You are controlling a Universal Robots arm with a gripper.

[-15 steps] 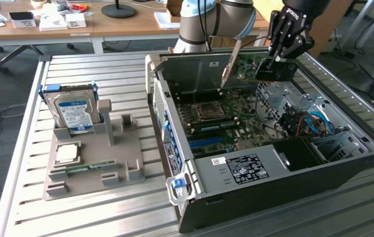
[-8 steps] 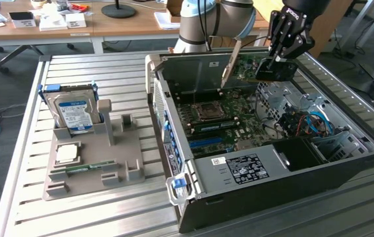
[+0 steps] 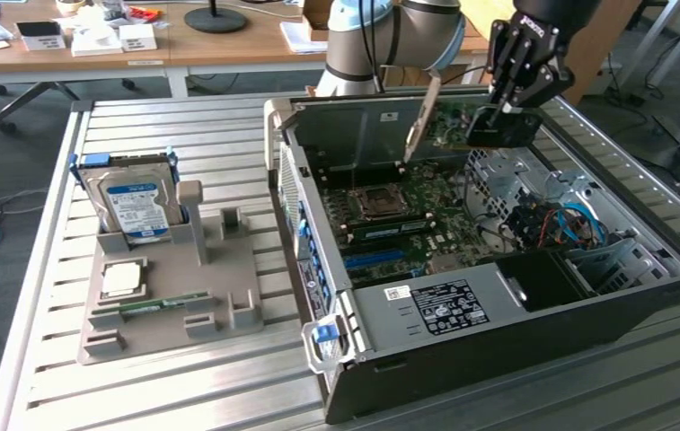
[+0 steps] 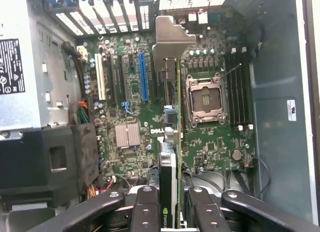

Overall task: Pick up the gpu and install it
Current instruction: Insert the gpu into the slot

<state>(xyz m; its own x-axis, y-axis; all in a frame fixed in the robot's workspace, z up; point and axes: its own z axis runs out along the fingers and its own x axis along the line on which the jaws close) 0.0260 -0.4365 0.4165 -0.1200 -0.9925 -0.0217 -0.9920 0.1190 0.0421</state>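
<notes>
Gpu (image 3: pixel 447 126) hanging over the open case (image 3: pixel 627 305)!
The gripper (image 3: pixel 510 108) has its fingers (image 4: pixel 145 209) pinching it, edge-on above the motherboard (image 4: pixel 135 92).

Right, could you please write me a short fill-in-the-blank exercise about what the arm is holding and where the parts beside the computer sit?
1. The gripper holds the gpu above the ____ computer case.
2. The hard drive stands ____ in the grey holder.
3. The grey holder lies to the exterior view's ____ of the computer case.

Missing words: open; upright; left.
</notes>
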